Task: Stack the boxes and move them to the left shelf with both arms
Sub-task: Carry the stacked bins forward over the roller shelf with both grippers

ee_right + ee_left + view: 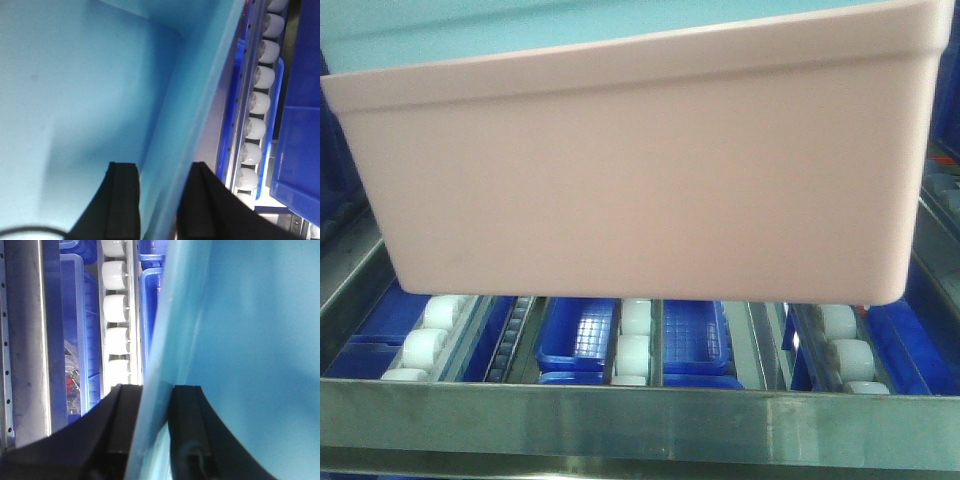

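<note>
Left gripper (pixel 150 432): two black fingers are seen astride the side wall of the light turquoise matte plastic tub (pixel 240 355), one finger outside and one inside, pinched on that wall.
Right gripper (pixel 157 200): its black fingers are likewise set either side of the opposite wall of the turquoise tub (pixel 85 90), clamped on the rim.
Salmon pink matte plastic tub (pixel 640 170): it fills most of the front view, carried off the rack and slightly tilted, with its banded rim at the top.
Turquoise tub in the front view (pixel 520 25): only its rim is shown above the pink rim, nested inside the pink tub.
Left shelf (pixel 640 420): a steel-framed rack whose flat metal front bar is seen below the tubs; the pink tub's base is held just above the rails, with a gap visible.
White rollers (pixel 635 345): rows of small white plastic rollers are seen under the tubs and, from both wrist views, just beside the gripped walls.
Dark blue plastic crates (pixel 582 335): they are seen on a lower level, between the roller rails.
</note>
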`<action>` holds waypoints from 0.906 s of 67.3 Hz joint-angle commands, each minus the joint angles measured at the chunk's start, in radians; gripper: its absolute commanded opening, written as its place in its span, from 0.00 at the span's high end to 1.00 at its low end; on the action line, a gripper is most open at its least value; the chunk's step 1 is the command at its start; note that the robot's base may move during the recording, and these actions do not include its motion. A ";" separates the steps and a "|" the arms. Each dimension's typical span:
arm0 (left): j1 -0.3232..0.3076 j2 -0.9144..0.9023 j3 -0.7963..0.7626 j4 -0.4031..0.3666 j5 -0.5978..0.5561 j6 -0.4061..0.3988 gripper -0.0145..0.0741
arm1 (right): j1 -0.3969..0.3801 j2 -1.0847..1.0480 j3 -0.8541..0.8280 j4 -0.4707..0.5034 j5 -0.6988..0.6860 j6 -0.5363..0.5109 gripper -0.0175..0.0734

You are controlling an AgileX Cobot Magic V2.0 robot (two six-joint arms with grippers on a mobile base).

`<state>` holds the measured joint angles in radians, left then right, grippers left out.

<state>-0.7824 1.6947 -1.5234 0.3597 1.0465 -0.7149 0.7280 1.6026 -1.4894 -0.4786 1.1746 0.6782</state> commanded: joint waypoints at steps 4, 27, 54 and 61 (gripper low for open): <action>-0.057 -0.049 -0.048 -0.150 -0.214 -0.003 0.84 | 0.034 -0.037 -0.046 0.075 -0.244 0.035 0.75; -0.057 -0.049 -0.048 -0.150 -0.214 -0.003 0.84 | 0.034 -0.037 -0.046 0.075 -0.247 0.035 0.75; -0.057 -0.049 -0.048 -0.142 -0.250 -0.003 0.84 | 0.034 -0.037 -0.046 0.041 -0.276 -0.052 0.75; -0.057 -0.053 -0.054 -0.104 -0.244 -0.003 0.84 | 0.030 -0.037 -0.046 0.040 -0.292 -0.129 0.75</action>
<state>-0.7824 1.6947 -1.5234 0.3563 1.0378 -0.7167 0.7280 1.6026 -1.4894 -0.4982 1.1642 0.5900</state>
